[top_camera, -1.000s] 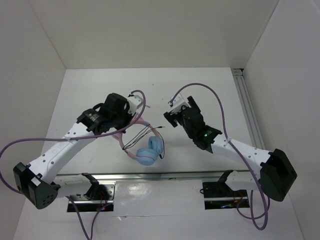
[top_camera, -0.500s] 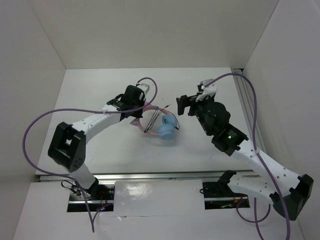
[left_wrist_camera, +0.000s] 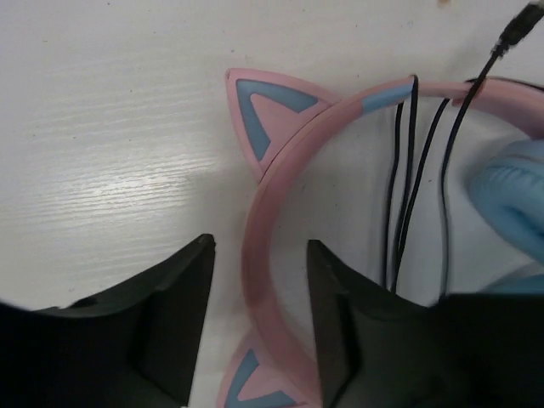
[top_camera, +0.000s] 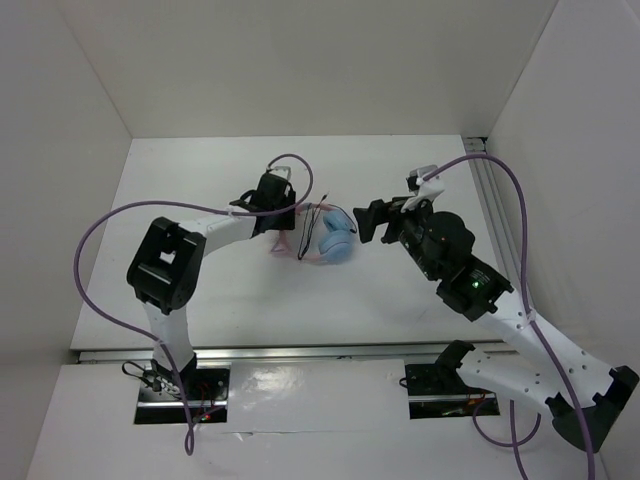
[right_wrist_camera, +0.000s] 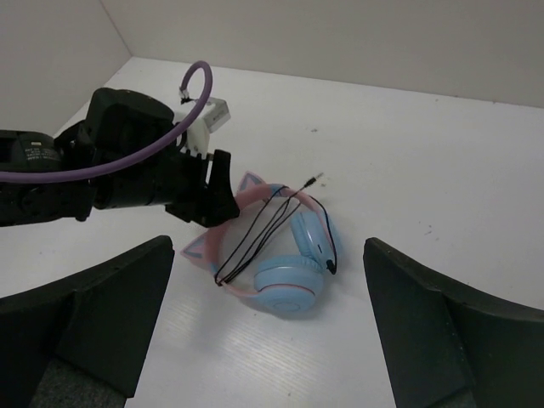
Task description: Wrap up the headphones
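Observation:
The headphones [top_camera: 333,242] lie on the white table at mid-centre, with a pink cat-ear headband [left_wrist_camera: 265,212], light-blue ear cups [right_wrist_camera: 289,279] and a thin black cord [right_wrist_camera: 262,228] looped several times across the headband. The cord's plug [left_wrist_camera: 515,31] lies loose on the table. My left gripper [top_camera: 284,220] is low at the headband's left side. In the left wrist view it [left_wrist_camera: 259,255] is open, its jaws standing either side of the headband with a gap on both sides. My right gripper [top_camera: 372,222] hovers just right of the ear cups, open wide and empty [right_wrist_camera: 268,251].
White walls close the table at the back, left and right. A metal rail [top_camera: 496,210] runs along the right edge and another [top_camera: 300,352] along the near edge. Purple robot cables [top_camera: 300,170] arch above both arms.
The left arm swung from the near left towards the back centre, taking the headphones away and rightward with it. The right arm rose and shifted right, its gripper now beside the ear cups.

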You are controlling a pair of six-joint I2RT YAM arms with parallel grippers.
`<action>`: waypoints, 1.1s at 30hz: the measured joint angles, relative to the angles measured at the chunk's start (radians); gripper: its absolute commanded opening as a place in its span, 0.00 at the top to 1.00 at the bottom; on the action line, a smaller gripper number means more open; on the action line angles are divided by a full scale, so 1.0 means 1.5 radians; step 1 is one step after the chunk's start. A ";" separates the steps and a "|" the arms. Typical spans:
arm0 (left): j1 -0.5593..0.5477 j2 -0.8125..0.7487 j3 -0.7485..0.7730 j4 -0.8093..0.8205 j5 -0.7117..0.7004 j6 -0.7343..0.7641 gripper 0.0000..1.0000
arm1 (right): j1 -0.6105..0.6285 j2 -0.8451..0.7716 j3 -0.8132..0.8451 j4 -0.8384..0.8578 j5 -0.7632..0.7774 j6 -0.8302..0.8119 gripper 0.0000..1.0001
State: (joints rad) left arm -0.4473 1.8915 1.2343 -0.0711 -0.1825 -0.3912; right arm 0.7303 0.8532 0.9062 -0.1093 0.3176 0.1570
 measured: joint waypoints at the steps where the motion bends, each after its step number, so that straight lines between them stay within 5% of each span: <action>1: 0.000 0.001 0.000 0.005 0.000 -0.006 0.36 | 0.000 -0.002 0.000 -0.006 -0.001 0.005 0.00; 4: 0.002 -0.003 0.000 0.025 -0.002 -0.023 0.29 | 0.000 -0.003 0.000 -0.026 -0.004 0.017 0.00; 5: 0.003 -0.008 0.000 0.029 -0.003 -0.024 0.08 | 0.000 -0.003 0.000 -0.032 -0.006 0.022 0.00; 6: 0.005 -0.016 -0.001 0.030 -0.003 -0.024 0.00 | 0.000 -0.003 0.000 -0.039 -0.007 0.025 0.00; 12: 0.010 -0.141 -0.001 -0.023 -0.045 -0.060 0.00 | 0.002 -0.003 0.035 -0.126 0.000 0.057 0.00; 26: -0.053 -0.801 -0.087 -0.271 -0.059 -0.062 0.00 | 0.005 -0.104 0.158 -0.381 0.034 0.106 0.00; 33: -0.053 -0.970 -0.112 -0.442 -0.005 -0.037 0.00 | 0.005 -0.188 0.192 -0.483 0.034 0.113 0.00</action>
State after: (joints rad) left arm -0.5266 0.4362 1.0664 -0.7338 -0.1894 -0.4469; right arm 0.7372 0.5713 1.1934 -0.8337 0.3683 0.3267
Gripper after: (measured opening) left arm 0.998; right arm 0.999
